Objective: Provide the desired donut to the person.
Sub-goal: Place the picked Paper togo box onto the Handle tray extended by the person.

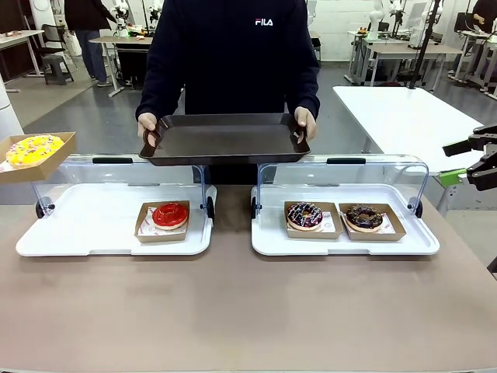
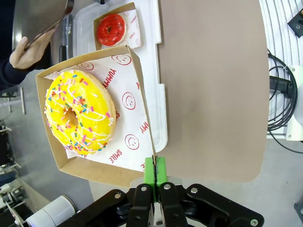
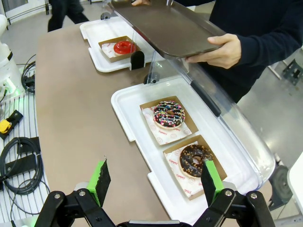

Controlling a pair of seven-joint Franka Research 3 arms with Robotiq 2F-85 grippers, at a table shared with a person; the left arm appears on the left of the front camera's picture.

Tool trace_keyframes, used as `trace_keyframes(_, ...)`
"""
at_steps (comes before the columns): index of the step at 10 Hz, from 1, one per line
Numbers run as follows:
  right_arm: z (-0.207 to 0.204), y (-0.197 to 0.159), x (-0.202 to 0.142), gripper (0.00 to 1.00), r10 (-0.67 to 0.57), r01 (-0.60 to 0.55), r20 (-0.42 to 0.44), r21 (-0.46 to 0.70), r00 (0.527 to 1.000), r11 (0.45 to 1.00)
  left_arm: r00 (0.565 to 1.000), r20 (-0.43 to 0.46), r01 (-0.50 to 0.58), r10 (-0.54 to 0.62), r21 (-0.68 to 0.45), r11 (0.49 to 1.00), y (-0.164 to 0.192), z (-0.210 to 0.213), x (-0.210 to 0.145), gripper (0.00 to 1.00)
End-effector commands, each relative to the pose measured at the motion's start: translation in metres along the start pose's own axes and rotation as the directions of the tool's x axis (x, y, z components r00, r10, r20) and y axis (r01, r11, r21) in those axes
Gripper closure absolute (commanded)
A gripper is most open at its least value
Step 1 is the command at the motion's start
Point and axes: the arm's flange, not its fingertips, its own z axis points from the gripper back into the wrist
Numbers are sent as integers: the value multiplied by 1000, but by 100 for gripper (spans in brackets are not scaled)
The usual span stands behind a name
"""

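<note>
Seen from the wrist, the left jaws pinch shut on the wall of the box (image 2: 99,171) holding the yellow donut (image 2: 79,111); from the front, the box hangs left of the person's (image 1: 233,54) dark tray (image 1: 225,141). The right jaws gape wide, empty.

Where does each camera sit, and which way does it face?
Front: fixed between the arms, facing the person holding a dark tray; right tool at the right edge.
Left wrist: looks down the shut left tool, which pinches the cardboard box with the yellow donut.
Right wrist: over the open right tool, looking down at two chocolate donuts.
Shared: the red donut, in all three.
</note>
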Motion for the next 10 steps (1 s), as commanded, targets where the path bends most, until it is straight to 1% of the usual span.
trace_keyframes(1,-2,-2,0,0,10,-10,30,5,999,1000,1000,-23,-8,8,2,1000,1,1,1,100)
trace_keyframes(10,-2,-2,0,0,10,-10,30,5,999,1000,1000,-23,-8,8,2,1000,1,1,1,100)
